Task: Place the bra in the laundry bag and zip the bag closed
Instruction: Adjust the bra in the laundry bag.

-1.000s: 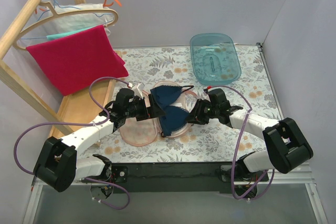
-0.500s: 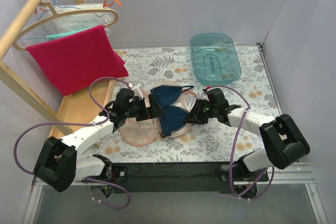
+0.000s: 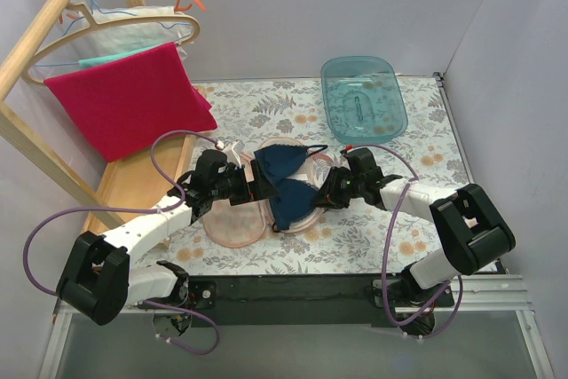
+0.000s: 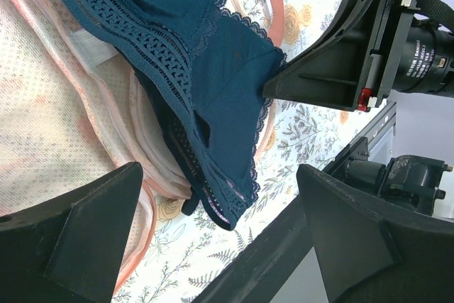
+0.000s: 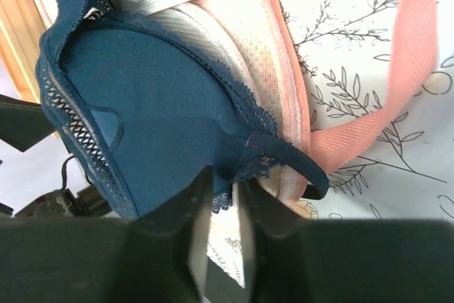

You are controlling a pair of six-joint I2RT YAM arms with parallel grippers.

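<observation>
At the middle of the floral table (image 3: 373, 239), the bra (image 3: 282, 175) lies draped over the laundry bag (image 3: 232, 225). It covers the bag's right half and leaves the pink left half bare. My left gripper (image 4: 218, 174) hangs just above them with its jaws spread wide and nothing between them in its grasp. My right gripper (image 5: 223, 179) comes in from the opposite side, its jaws drawn to a narrow slit and pinching the lace hem of the bra's cup.

Navy bra (image 3: 286, 197) with lace trim; peach-pink bag (image 3: 234, 225); red towel (image 3: 129, 104); translucent teal tub (image 3: 364, 99); floral-print table (image 3: 355, 239).
</observation>
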